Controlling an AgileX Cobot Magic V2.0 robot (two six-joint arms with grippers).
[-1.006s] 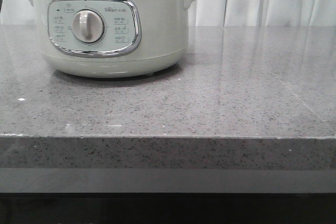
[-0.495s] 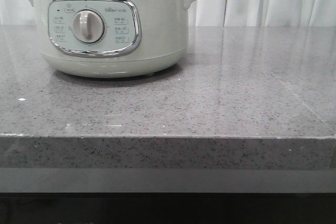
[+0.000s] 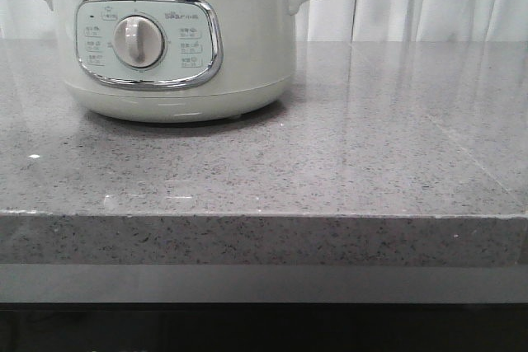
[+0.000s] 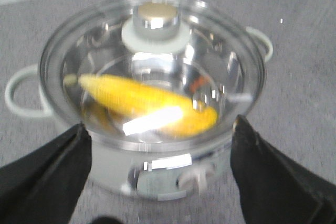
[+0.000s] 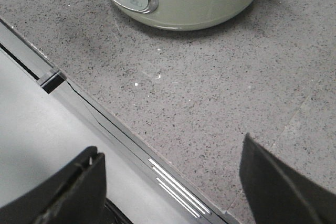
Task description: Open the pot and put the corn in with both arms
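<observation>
Only the left arm moved since earlier, pot point(image 3: 173, 39) unshifted, corn point(image 4: 147, 103) inside, left pincer point(image 4: 160, 177) apart, right pincer point(image 5: 173, 187) apart.

worktop point(image 3: 346, 154): grey speckled stone slab, glossy, with a thick front edge and a paler band beneath it
pot point(image 3: 173, 39): stands directly on the worktop toward the far left, well back from the front edge, control panel facing that edge
pot base: rests flat, casting a dark shadow on the stone around it
right half of worktop: bare stone with pale reflections
front right corner: bare grey surface in the right wrist view
</observation>
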